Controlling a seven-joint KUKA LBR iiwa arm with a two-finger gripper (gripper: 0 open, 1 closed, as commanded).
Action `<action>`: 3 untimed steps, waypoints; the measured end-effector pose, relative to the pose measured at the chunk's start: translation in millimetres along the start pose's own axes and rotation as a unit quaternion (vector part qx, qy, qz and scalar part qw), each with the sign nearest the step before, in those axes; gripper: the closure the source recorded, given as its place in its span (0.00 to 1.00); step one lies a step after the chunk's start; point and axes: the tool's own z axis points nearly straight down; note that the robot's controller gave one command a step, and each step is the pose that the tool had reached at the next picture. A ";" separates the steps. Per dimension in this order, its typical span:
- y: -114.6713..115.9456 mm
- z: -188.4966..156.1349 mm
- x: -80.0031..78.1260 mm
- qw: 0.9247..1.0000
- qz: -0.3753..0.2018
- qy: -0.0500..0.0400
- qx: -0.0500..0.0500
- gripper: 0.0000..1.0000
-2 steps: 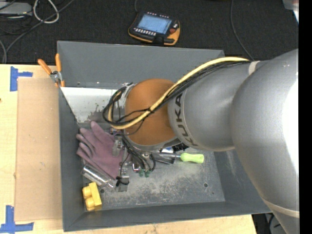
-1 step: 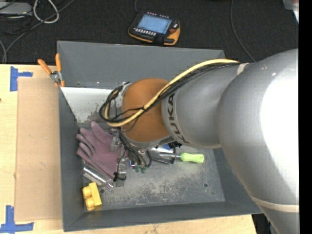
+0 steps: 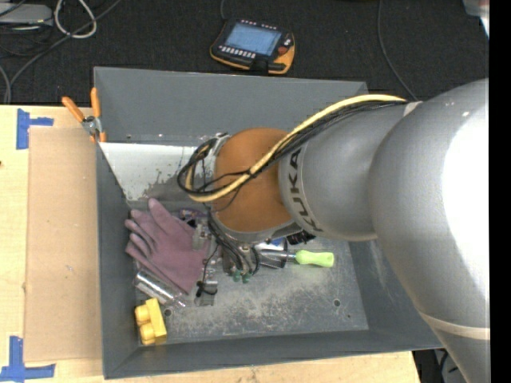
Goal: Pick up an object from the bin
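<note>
Mauve glove (image 3: 164, 242): lies crumpled on the left of the bin floor, its right edge just beside the gripper (image 3: 207, 290); it is the nearest thing to take.
Gripper: low over the floor by the glove's lower right corner; whether its fingers are spread or closed is not to be made out.
Neighbours: silver tube (image 3: 156, 287) at the glove's lower edge; yellow block (image 3: 150, 322) in the lower left corner; green-handled tool (image 3: 308, 258) to the right.
Doing it well: probably pinch a raised fold of cloth clear of the tube, then lift straight up.
Bin (image 3: 303, 303): grey metal, floor scuffed and dusty, walls sloping.
Room: bare floor to the lower right; the left wall is near the glove.
</note>
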 end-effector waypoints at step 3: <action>-12.8 25.6 -10.7 0.995 -0.103 -0.001 0.000 1.00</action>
